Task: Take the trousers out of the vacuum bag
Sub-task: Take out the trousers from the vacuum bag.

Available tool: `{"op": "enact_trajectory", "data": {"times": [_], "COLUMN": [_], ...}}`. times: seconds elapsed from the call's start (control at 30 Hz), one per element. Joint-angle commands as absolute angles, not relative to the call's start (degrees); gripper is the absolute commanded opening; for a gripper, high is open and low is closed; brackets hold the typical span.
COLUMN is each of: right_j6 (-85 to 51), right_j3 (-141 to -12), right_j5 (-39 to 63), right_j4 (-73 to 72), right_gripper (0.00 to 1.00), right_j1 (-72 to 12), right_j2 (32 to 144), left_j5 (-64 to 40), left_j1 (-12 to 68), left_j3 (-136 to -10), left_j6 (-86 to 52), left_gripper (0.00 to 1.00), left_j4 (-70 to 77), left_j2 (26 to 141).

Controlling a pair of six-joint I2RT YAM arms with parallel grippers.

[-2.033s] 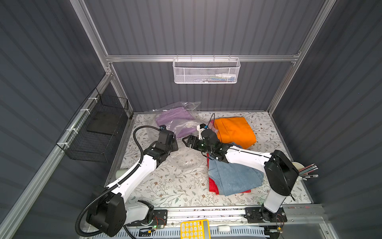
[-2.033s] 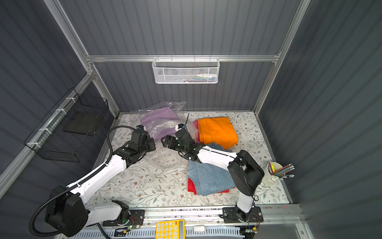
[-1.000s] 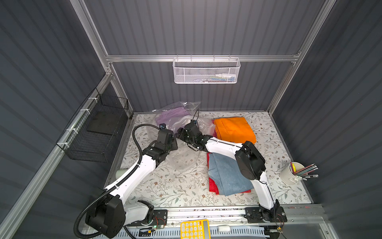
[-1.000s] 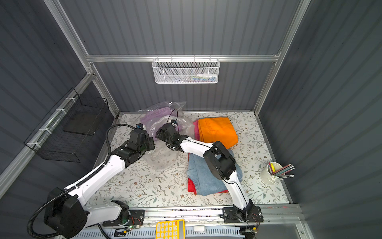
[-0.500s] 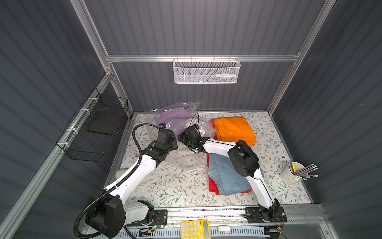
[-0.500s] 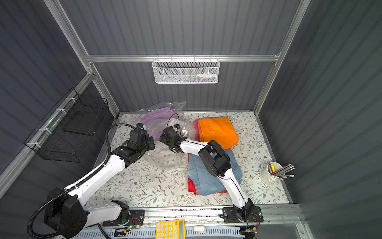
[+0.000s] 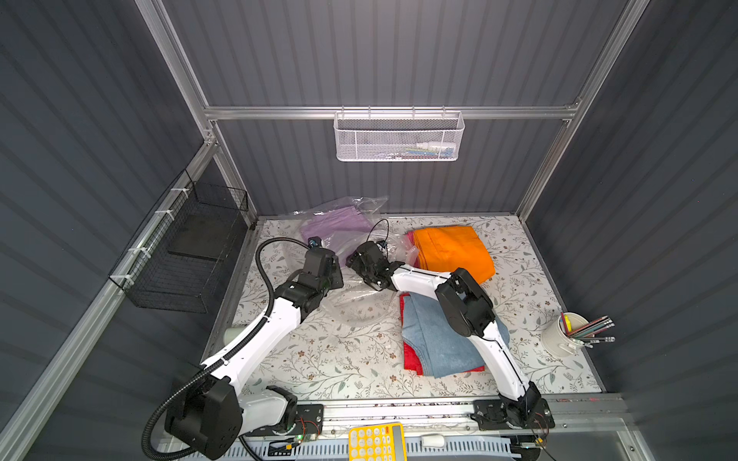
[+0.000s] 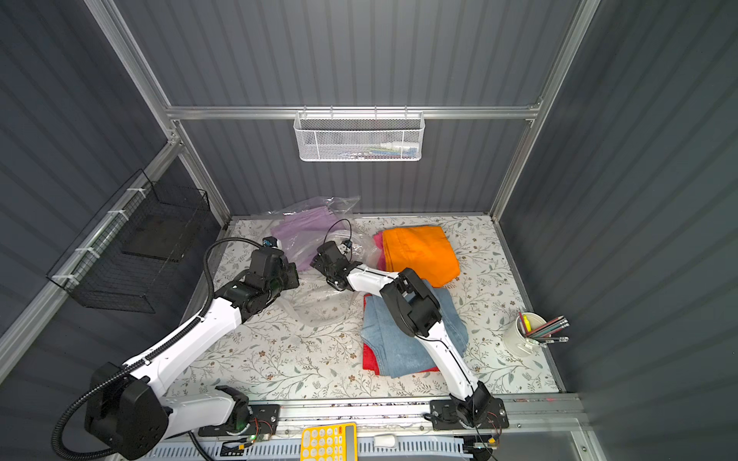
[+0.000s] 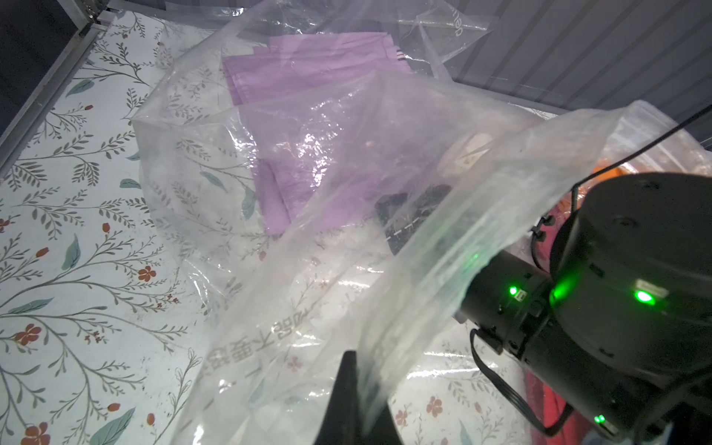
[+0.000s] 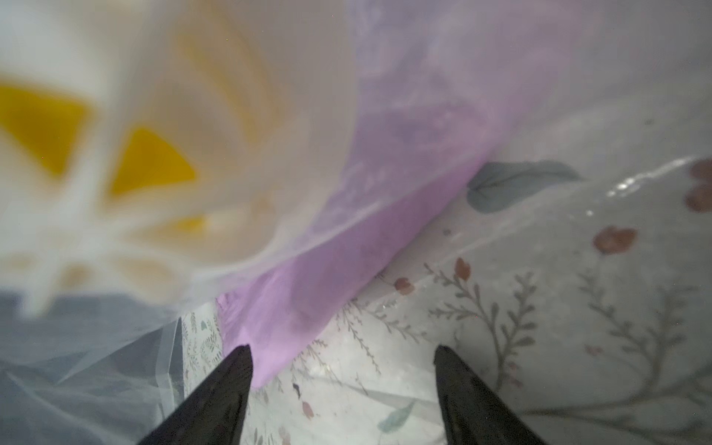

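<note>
Clamped together on a fold of the vacuum bag [image 9: 385, 277], my left claw [image 9: 358, 385] has a grip that only its wrist view shows. The plastic is clear and crinkly, with the lilac trousers [image 9: 308, 69] inside. In the right wrist view, my right claw [image 10: 343, 352] gapes inside the bag, lilac cloth just ahead of one fingertip, the rest blurred. Both top views hide my fingertips; orange trousers [image 7: 451, 255] and denim trousers [image 7: 435, 347] lie outside on the table [image 7: 339, 359].

Lab cell: aluminium frame [image 7: 271, 113], corrugated walls [image 7: 359, 52]
</note>
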State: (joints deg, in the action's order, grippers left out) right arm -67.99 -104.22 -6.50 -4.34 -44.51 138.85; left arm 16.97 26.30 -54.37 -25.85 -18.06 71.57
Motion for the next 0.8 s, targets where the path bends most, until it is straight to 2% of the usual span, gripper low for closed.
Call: {"op": "enact_trajectory", "data": {"times": [0.0,0.07,0.17,0.3,0.4,0.47,0.5,0.67,0.77], "right_j6": [-70.37,-71.77,-72.41,-73.06,-74.14,-74.75,-74.74,-71.94,-68.62], "right_j3": [-107.58,-109.38,-111.74,-115.36,-116.77,-117.93,-118.58,-120.41,-118.39], "right_j5": [-10.02,-11.13,-11.87,-11.21,-11.04,-11.0,-10.99,-9.44,-9.21], "right_j4": [-1.79,-1.13,-0.15,1.77,2.26,2.74,3.11,1.91,0.15], "right_gripper": [0.69,0.63,0.59,0.61,0.66,0.64,0.61,0.26,0.13], "right_j1": [-43.39,-43.17,-43.07,-42.72,-42.41,-42.13,-42.02,-41.32,-41.4], "right_j2": [141.46,142.82,144.44,146.74,147.85,148.6,148.87,148.79,145.82], "left_j5": [17.66,17.8,17.78,17.94,17.89,17.85,17.88,18.17,18.27], "left_j1": [26.02,26.02,26.0,25.96,25.96,25.99,25.94,25.93,25.93], "left_j3": [-56.23,-56.16,-56.0,-55.63,-55.64,-55.73,-55.66,-55.19,-54.59], "left_j6": [-24.87,-24.95,-25.17,-25.25,-25.33,-25.41,-25.41,-25.62,-25.9], "left_gripper": [0.0,0.0,0.0,0.0,0.0,0.0,0.0,0.0,0.0], "left_j4": [-19.28,-19.53,-19.88,-20.03,-20.13,-20.28,-20.25,-20.21,-19.69], "left_j2": [69.83,69.58,69.28,68.82,68.73,68.62,68.59,68.71,69.17]}}
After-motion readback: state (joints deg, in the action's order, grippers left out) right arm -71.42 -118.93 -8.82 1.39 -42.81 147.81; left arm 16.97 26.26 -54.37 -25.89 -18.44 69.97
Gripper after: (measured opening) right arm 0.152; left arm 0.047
